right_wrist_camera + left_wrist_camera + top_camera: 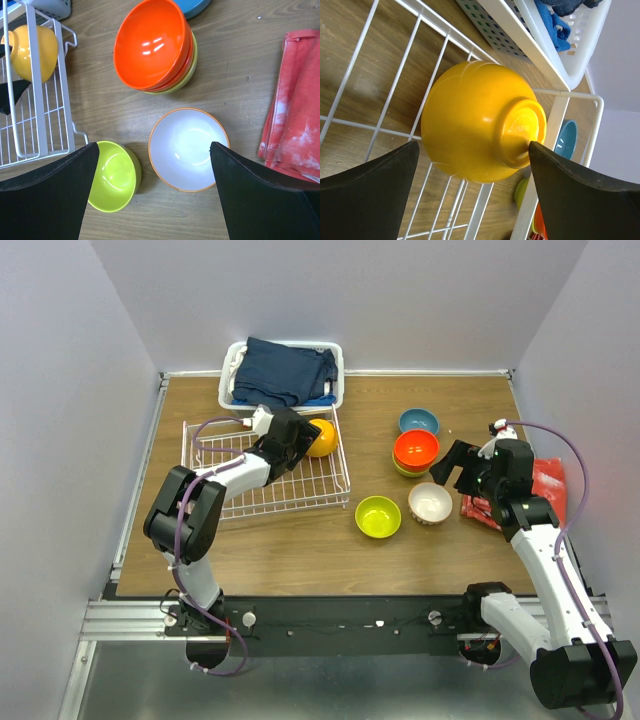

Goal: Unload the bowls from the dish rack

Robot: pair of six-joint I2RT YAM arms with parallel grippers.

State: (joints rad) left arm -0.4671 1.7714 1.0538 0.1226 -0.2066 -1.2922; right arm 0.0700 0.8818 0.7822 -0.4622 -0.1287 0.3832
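Observation:
The orange-yellow bowl [322, 437] lies tipped on its side in the far right corner of the white wire dish rack [240, 495]. My left gripper [303, 438] is open, and its jaws straddle this bowl [475, 125]; the right fingertip [536, 152] is at the bowl's foot ring. On the table stand a blue bowl [418, 422], a red-orange bowl [416, 448] stacked on others, a lime-green bowl [378, 516] and a white bowl [430, 503]. My right gripper [456, 478] is open and empty in the air near the white bowl [189, 149].
A white plastic basket [332, 390] with dark blue cloth stands behind the rack. A red cloth [548, 485] lies at the right edge, beside my right arm. The rack's right wall [46, 125] stands close to the lime-green bowl.

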